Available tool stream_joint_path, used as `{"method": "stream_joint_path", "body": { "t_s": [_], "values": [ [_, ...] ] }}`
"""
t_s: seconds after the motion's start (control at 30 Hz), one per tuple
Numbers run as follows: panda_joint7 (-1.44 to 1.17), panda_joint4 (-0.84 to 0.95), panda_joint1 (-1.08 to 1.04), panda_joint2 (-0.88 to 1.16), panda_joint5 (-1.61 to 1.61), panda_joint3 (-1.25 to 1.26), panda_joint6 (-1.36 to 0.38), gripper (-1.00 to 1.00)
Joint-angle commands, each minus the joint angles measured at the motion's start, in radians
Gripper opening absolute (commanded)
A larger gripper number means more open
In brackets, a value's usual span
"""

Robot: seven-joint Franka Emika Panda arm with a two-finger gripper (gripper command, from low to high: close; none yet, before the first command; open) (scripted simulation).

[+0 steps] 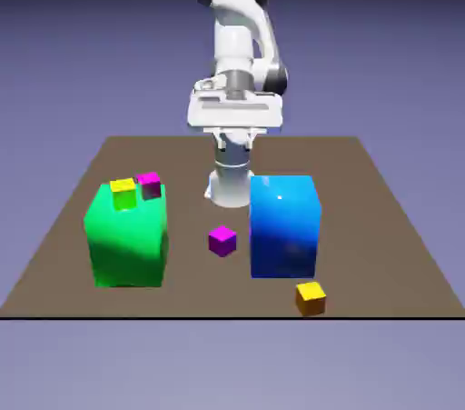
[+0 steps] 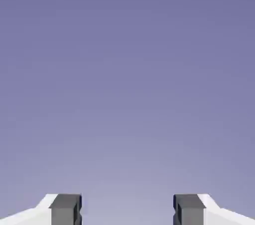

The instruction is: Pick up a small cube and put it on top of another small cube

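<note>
Held high over the surface (image 1: 195,295), near its far edge, the hand (image 1: 234,138) is seen with its two fingers spread well apart, and nothing is gripped between them. In the hand view, only the plain blue-violet backdrop is shown between and beyond the fingertips (image 2: 66,210).

Two small magenta cubes can be seen below the hand and nearer to the camera. One magenta cube (image 1: 222,241) is placed on the surface, almost straight below the hand in the exterior view, between the two big blocks. The other magenta cube (image 1: 149,185) is found lower than the hand, toward the exterior view's left, on top of the green block (image 1: 128,240); a yellow cube (image 1: 123,194) is set just beside it there.

Toward the exterior view's right from the hand, the blue block (image 1: 284,227) is stood on the surface. An orange-yellow cube (image 1: 311,298) is located farther from the hand, near the surface's front edge.
</note>
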Motion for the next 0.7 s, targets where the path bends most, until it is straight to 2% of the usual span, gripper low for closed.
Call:
{"method": "stream_joint_path", "body": {
  "t_s": [0.0, 0.5, 0.67],
  "values": [
    [0.017, 0.005, 0.001, 0.036, 0.02, -0.015, -0.042, 0.0],
    [0.269, 0.081, 0.011, 0.575, 0.323, -0.241, -0.667, 0.0],
    [0.169, 0.071, -0.006, 0.72, 0.463, -0.165, -0.53, 0.0]
  ]
}}
